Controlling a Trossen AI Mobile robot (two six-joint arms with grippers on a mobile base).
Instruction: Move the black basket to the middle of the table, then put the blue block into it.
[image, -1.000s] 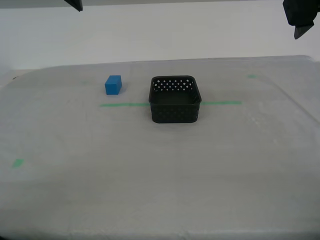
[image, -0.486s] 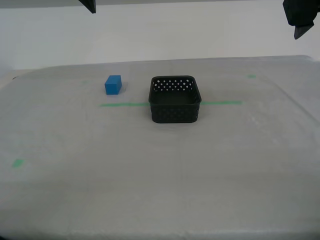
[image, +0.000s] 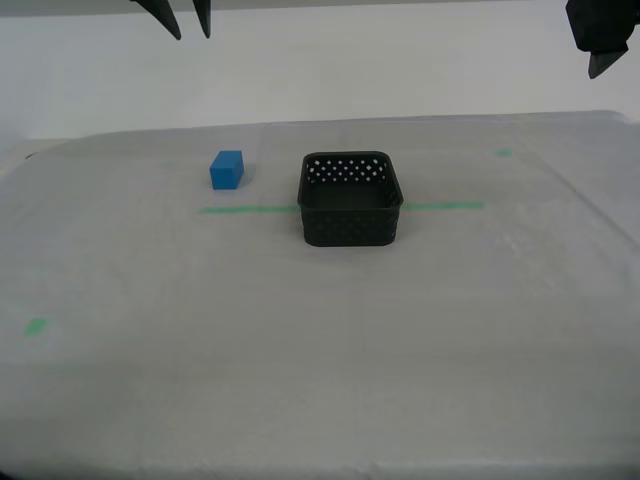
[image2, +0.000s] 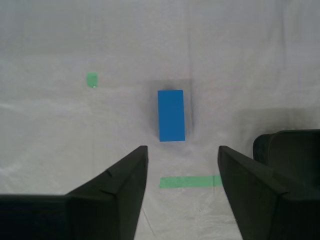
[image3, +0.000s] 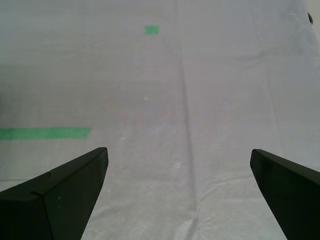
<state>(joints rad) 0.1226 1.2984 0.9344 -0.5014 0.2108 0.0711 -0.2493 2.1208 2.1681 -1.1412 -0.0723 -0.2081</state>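
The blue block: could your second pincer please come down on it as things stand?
Probably yes. My second pincer hangs open above the blue block, which lies bare on the table. The black basket stands apart from the block, so nothing seems to bar the way down.

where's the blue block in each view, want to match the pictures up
Exterior view: the blue block sits on the table, toward that view's left of the black basket, just behind the green tape line.
Second wrist view: the block lies ahead of my second gripper, whose jaws are open.
First wrist view: not in it.
Shared landmark: the green tape line, seen in all three views.
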